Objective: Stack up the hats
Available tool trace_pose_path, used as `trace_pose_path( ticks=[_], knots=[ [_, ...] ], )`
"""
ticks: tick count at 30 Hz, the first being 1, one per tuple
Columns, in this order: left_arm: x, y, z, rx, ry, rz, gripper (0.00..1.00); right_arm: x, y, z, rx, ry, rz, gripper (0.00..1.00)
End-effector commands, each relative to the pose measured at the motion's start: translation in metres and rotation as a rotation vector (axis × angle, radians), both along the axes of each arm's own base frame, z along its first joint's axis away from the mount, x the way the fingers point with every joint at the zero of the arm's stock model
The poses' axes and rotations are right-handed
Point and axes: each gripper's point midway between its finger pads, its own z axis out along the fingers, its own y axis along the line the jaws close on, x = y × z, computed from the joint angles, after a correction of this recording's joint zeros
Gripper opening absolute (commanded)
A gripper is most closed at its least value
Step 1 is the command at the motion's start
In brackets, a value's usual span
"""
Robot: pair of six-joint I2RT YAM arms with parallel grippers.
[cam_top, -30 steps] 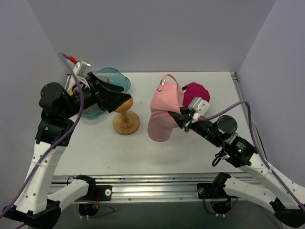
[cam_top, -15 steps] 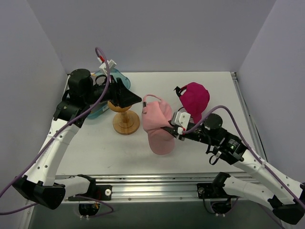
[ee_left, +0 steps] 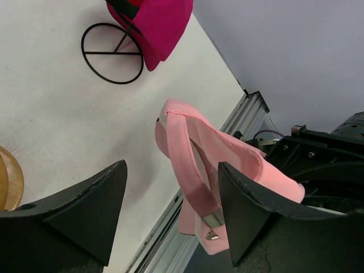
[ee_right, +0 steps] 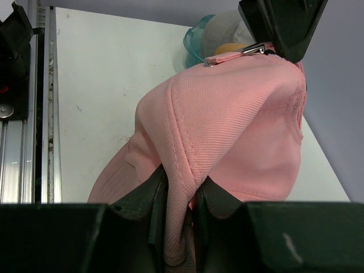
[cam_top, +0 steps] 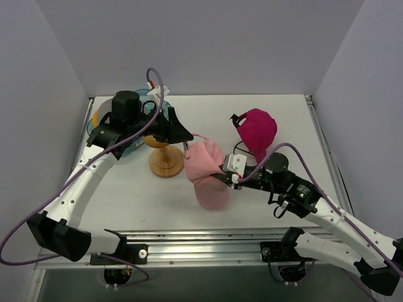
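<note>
Pink cap (cam_top: 208, 165) fabric pinched in right pincer (ee_right: 181, 196); left pincer (ee_left: 170, 196) wide, cap's back strap (ee_left: 186, 170) between its fingers.

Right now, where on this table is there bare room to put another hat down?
Bare: near-left tabletop before the wooden stand, and the back strip behind the pink cap. Crowded: the middle, up to the magenta cap.

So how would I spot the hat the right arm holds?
Find the wooden hat stand on the white table. Just right of it is a light pink cap, pinched by the right pincer. Its neighbour to the right is a magenta cap.
</note>
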Motion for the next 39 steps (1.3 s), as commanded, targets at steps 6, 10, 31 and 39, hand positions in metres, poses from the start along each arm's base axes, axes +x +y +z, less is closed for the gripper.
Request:
trace_pose_path(
  ticks=[6, 10, 31, 39],
  knots=[
    [-0.001, -0.011, 0.009, 0.047, -0.038, -0.016, 0.66, -0.004, 0.006, 0.031, 0.087, -0.091, 0.033, 0.02],
    [-0.003, -0.013, 0.011, 0.044, -0.038, -0.025, 0.40, -0.001, 0.004, 0.030, 0.083, -0.090, 0.015, 0.03],
    [-0.001, -0.005, 0.063, -0.089, -0.118, 0.109, 0.02, 0.028, -0.019, 0.057, 0.447, 0.295, -0.344, 0.66],
    [-0.011, -0.020, 0.075, -0.161, -0.177, 0.037, 0.02, 0.058, -0.047, 0.068, 0.768, 0.591, -0.641, 0.69]
  ],
)
